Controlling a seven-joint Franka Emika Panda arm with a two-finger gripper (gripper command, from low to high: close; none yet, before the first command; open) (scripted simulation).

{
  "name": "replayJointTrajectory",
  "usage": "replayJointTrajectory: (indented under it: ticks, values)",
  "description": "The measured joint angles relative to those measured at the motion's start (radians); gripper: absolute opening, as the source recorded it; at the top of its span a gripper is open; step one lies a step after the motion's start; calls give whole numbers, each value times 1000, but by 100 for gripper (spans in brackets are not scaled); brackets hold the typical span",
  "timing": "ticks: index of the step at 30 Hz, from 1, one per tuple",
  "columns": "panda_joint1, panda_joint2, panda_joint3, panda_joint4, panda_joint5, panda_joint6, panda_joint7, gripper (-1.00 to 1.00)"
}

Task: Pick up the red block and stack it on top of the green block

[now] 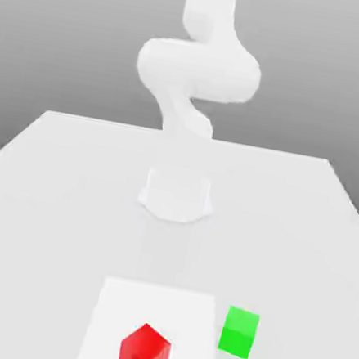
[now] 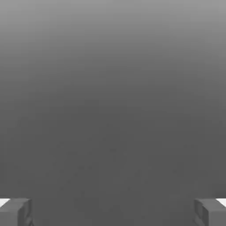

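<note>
In the exterior view there is one red block (image 1: 144, 353) and one green block (image 1: 239, 332), so two blocks in all. Both sit on a pale grey tabletop (image 1: 47, 193). The red block rests on a lighter square patch (image 1: 156, 307) near the front edge of the tabletop, and it is turned so that one corner points toward the camera. The green block sits just past the patch's edge, toward the exterior view's right, a bit farther back than the red one. The two blocks are near each other but do not touch. Nothing lies on top of either block. One white robot arm (image 1: 198, 70) rises from a round white base (image 1: 177, 195) in the middle of the tabletop, well behind the blocks. In the hand view, the tool (image 2: 113, 212) shows as two grey fingertips (image 2: 15, 212), one in each low corner of the picture. They are spread far apart and nothing is between them. Behind them there is only a plain grey background, lighter at one end and darker at the other.
</note>
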Motion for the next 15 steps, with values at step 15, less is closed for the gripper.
replayJointTrajectory:
  ticks: [15]
  values:
    - [204, 554, -192, -98, 165, 198, -625, 0]
